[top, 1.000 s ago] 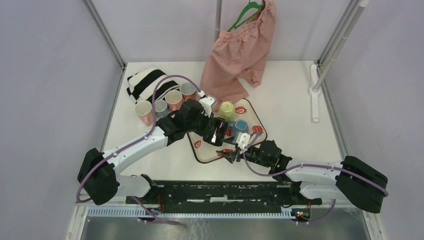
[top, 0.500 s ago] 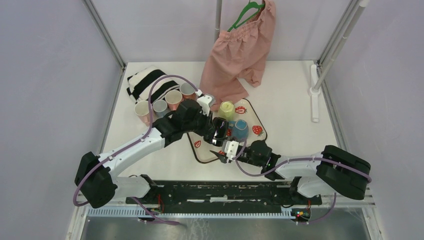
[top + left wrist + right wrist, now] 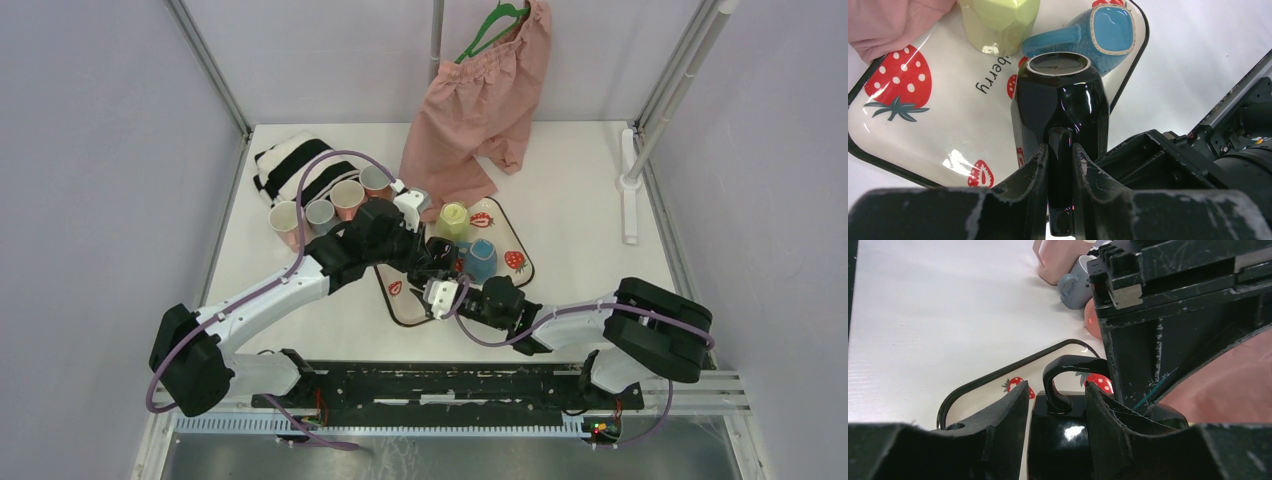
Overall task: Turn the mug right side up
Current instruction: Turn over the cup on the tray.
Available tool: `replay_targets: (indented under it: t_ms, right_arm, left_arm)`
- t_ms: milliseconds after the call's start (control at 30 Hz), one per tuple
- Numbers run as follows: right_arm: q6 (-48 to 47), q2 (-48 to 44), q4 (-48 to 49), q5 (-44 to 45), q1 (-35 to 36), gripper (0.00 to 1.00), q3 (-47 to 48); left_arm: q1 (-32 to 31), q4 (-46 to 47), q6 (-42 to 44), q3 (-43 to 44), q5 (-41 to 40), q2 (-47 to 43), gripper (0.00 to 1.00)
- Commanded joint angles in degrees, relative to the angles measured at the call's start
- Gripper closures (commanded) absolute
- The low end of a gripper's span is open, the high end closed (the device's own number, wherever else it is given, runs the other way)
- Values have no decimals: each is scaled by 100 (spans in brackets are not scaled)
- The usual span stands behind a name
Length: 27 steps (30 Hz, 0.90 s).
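right gripper [image 3: 437,297] has slid left along the near tray edge, up to the glossy black ceramic mug [image 3: 1060,100]. its jaws straddle the mug's body, and i cannot tell if they clamp it. left gripper [image 3: 1060,150] pinches the mug's handle, holding it over the white strawberry-print tray [image 3: 933,135], beside a blue speckled mug [image 3: 1110,27].

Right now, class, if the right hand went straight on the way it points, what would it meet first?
The black mug, sitting between the right hand's fingers; whether they touch it is unclear.
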Motion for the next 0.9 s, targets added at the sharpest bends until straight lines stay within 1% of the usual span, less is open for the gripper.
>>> replay_targets:
  t_ms: [0, 167, 567, 633, 667, 733, 800, 867]
  right_arm:
    - [-201, 186, 303, 256, 67, 50, 292]
    - [-322, 376, 350, 458, 83, 56, 407]
    - [-395, 567, 504, 902, 115, 81, 473]
    - [-395, 550, 514, 937, 117, 87, 462]
    - [-390, 527, 514, 941, 115, 93, 453]
    - [-369, 463, 514, 926, 115, 100, 421]
    - [-323, 367, 503, 900, 123, 100, 377]
    - [-254, 248, 503, 880, 122, 100, 318]
  left_arm:
    - [-35, 633, -252, 154, 176, -295, 98]
    - [-35, 624, -251, 170, 180, -295, 98]
    - [-35, 610, -243, 146, 145, -353, 98]
    - [-35, 603, -234, 146, 141, -354, 98]
    - [-35, 600, -227, 146, 141, -370, 98]
    - [-35, 598, -219, 146, 131, -380, 98]
    - [-35, 598, -210, 138, 115, -413, 92]
    - [-35, 598, -208, 129, 96, -456, 80]
